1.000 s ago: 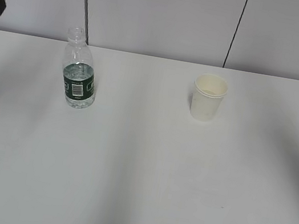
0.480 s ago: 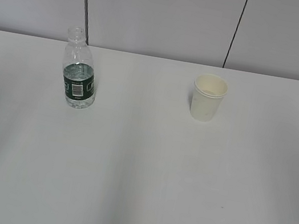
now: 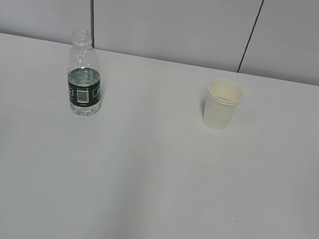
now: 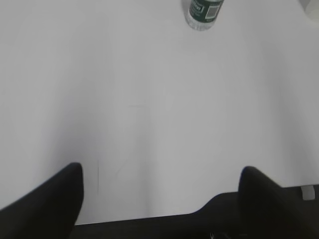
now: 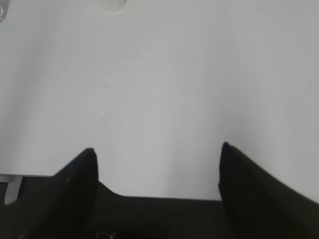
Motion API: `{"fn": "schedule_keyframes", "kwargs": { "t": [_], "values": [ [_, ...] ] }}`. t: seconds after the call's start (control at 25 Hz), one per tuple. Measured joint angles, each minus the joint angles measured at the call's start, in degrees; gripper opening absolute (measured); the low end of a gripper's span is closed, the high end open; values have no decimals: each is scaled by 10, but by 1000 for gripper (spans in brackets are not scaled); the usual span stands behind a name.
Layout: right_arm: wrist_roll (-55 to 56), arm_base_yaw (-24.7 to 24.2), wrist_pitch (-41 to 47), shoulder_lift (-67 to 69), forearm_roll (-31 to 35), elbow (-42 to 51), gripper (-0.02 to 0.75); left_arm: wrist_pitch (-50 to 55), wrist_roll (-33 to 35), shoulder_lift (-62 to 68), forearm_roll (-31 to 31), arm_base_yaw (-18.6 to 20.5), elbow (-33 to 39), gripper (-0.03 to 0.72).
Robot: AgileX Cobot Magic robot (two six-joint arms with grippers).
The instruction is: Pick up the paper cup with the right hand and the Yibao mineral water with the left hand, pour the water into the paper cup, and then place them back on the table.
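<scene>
The water bottle (image 3: 84,75) stands upright and uncapped on the left half of the white counter (image 3: 148,185), its dark green label band facing forward with the white barcode patch showing. The paper cup (image 3: 222,104) stands upright on the right half, mouth up, well apart from the bottle and roughly level with it in depth. Behind both, a pale panelled wall (image 3: 177,17) rises from the counter's far edge, split by two dark vertical seams.

Neither arm appears in the exterior view.

In the left wrist view, the left gripper (image 4: 162,196) is held well above the near part of the counter, pointing across it toward the bottle. Its two dark fingers (image 4: 55,199) are spread wide with only bare counter between them, gripping nothing. The bottle's lower part (image 4: 204,12) shows at the top edge of that view, well apart from the gripper and a little right of its centre line.

In the right wrist view, the right gripper (image 5: 157,177) is posed the same way, well up and facing forward along the counter. Its fingers (image 5: 75,191) are also spread wide and empty. The base of the cup (image 5: 110,5) is just visible at the top edge, well ahead of the gripper and left of its centre line. A faint thin scratch (image 5: 103,118) marks the counter between them.
</scene>
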Motion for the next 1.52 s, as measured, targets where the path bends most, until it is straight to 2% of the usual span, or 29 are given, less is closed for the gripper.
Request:
{"fn": "schedule_keyframes", "kwargs": {
  "t": [0.36, 0.52, 0.84, 1.2, 1.52],
  "values": [
    [-34, 0, 3, -158, -1, 75, 586, 5, 0, -177, 2, 0, 40, 575],
    [-45, 0, 6, -181, -1, 93, 586, 9, 0, -234, 0, 0, 61, 575],
    [-91, 0, 6, -181, -1, 111, 586, 12, 20, -243, -1, 0, 67, 575],
    [-93, 0, -58, -181, 0, 139, 586, -90, 28, -243, 13, 0, 148, 575],
    [-93, 0, -60, -181, 0, 139, 586, -89, 30, -243, 10, 0, 171, 575]
  ]
}}
